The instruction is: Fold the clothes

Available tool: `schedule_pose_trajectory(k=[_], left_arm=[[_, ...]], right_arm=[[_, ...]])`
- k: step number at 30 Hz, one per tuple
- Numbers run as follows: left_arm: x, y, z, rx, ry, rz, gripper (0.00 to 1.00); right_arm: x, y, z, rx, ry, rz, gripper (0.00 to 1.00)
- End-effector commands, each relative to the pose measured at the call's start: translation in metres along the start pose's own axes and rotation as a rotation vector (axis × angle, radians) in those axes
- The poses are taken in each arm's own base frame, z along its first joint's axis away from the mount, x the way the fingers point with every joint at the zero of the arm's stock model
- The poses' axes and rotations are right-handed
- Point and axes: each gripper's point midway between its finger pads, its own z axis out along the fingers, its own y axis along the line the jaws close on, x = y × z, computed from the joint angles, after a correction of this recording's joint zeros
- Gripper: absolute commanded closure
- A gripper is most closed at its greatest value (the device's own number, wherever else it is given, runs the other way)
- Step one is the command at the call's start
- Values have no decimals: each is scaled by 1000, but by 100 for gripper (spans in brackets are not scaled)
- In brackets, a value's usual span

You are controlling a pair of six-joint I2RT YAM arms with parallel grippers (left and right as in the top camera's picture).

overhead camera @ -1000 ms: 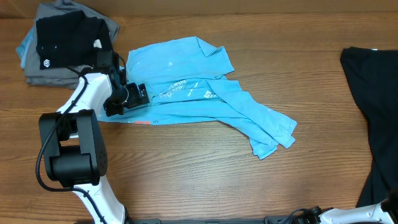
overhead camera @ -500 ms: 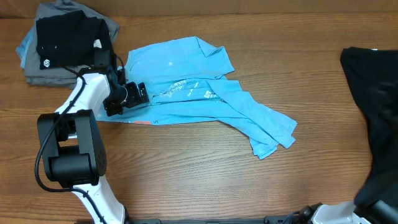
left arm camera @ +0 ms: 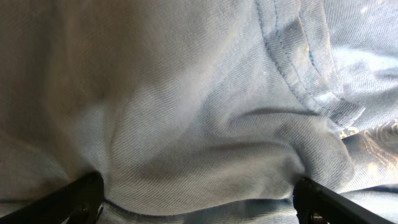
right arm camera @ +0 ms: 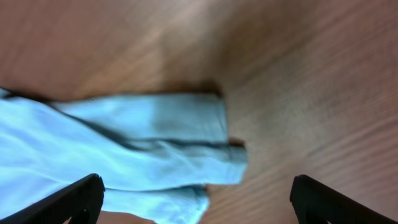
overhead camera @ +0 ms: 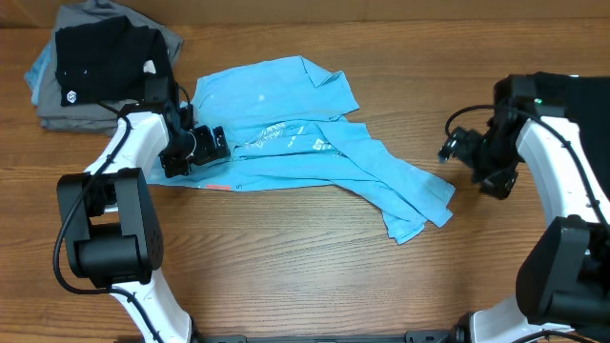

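A stack of dark and grey garments [overhead camera: 95, 62] sits at the table's [overhead camera: 305, 267] far-left corner. Just beside it, the left gripper [overhead camera: 208, 146] is spread wide and presses down on the left edge of the light blue T-shirt [overhead camera: 286, 143], which lies crumpled across the table's middle. Bare wood lies open in front of the shirt, and past its trailing right end the right gripper [overhead camera: 457, 148] hovers with its fingers wide apart, holding nothing, near a black cloth [overhead camera: 593, 100] at the right edge.

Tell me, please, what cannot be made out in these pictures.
- Overhead: lettering on the blue shirt, too small and creased to read.
- Overhead: grey clothes, mostly covered by the black shirt.
- Overhead: black cloth, cut off by the right edge.
- Right wrist: everything blurred.
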Motion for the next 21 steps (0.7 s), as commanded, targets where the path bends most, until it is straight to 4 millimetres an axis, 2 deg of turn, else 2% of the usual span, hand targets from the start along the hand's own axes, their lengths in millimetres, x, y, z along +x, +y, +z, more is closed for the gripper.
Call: schedule_pose_trajectory(k=[1,4,9,12,17,20,21], left_arm=[[34,-11,27,77,134,-6,0],[34,-11,27,77,133,-6,0],[33,-11,27,76,132,-20,0],[33,-11,27,77,133,-20,0],[33,-11,27,76,133,-31,0],[33,-11,27,76,134,-32,0],[34,-11,27,77,135,-32,1]], right_arm=[[13,-9,14,49,36,-16,2],[23,-16,32,62,62,-18,6],[50,-18,65,3,139,-9,25],[58,-24,81,1,147,-7,38],[58,-25,85,-1,138,11,67],[54,-23,86,-8,123,23,76],[53,-24,86,-3,116,37,89]])
